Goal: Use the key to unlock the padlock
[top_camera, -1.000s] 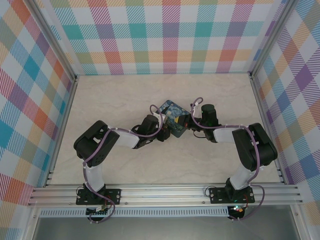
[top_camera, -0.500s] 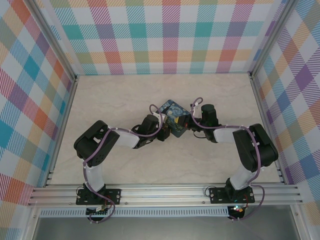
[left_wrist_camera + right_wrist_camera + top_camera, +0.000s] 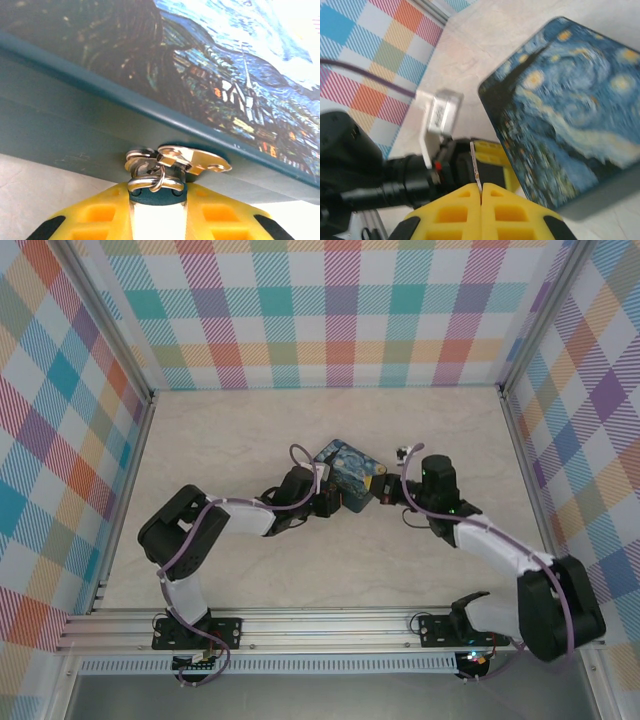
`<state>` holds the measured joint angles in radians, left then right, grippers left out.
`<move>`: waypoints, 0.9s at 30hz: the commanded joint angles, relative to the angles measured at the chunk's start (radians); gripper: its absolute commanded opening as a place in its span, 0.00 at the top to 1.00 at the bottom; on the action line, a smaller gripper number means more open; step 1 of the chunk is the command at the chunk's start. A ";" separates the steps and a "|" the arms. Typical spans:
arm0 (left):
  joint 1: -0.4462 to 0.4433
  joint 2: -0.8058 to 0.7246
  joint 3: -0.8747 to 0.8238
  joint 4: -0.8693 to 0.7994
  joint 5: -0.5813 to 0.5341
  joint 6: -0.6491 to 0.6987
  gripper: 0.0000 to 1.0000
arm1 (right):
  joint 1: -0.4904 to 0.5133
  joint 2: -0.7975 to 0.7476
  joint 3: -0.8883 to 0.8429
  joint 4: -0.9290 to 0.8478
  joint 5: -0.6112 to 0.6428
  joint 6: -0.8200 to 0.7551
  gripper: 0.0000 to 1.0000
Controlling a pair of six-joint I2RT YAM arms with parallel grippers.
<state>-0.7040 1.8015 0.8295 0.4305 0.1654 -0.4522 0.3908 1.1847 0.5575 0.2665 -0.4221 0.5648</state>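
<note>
This is a robotics lab test cell. A marble-look tabletop [image 3: 230, 430] is boxed in by an aluminium extrusion frame [image 3: 105, 320] hung with pastel plaid backdrop panels [image 3: 340, 310]. A left arm [image 3: 240, 518] and a right arm [image 3: 500, 555] are bolted to a slotted rail [image 3: 330, 625] at the near edge. Purple cables [image 3: 190, 550] loop along them.

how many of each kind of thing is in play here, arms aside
painted tin: 1
padlock: 1
key: 1
total: 3
</note>
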 commanded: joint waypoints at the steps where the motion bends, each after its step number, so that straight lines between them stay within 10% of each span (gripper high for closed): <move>1: -0.023 -0.064 0.029 -0.012 0.027 -0.084 0.76 | 0.034 -0.086 -0.084 -0.131 0.085 -0.083 1.00; 27: -0.049 -0.174 0.141 -0.273 0.107 -0.395 0.82 | 0.268 -0.056 -0.186 -0.001 0.297 -0.281 1.00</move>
<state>-0.7330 1.6775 0.9230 0.1642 0.2539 -0.8055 0.6453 1.1091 0.3222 0.2070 -0.1486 0.3405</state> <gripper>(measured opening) 0.202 0.057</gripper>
